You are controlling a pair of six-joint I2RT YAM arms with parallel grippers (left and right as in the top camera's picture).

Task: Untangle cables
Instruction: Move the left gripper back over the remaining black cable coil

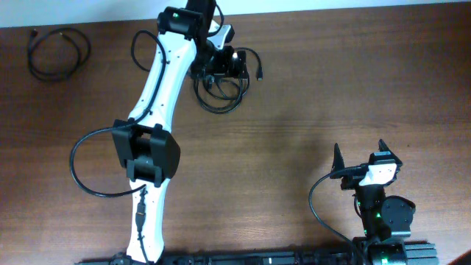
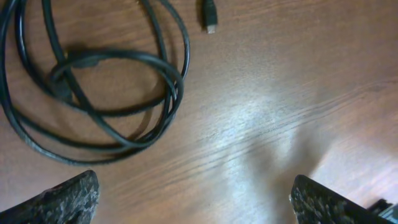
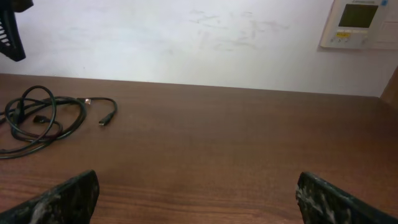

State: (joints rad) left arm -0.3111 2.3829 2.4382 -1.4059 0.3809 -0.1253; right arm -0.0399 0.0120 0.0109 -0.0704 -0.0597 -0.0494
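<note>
Nearest the bases, the right pincer (image 3: 198, 198) sits spread wide and empty, well apart from the work. Farther out, the left pincer (image 2: 193, 200) hangs over the counter (image 1: 294, 125), jaws spread and gripping nothing. The cable bundle (image 2: 176, 87) lies just ahead of it, thin black cords looped over one another, with one plug end (image 2: 209, 14) free beside them. The cords look light, limp and smooth, so tugging one will likely drag the rest. The free plug end, or an outer strand clear of crossings, seems the best hold. Farthest, a separate cable loop (image 1: 30, 55) lies alone.
</note>
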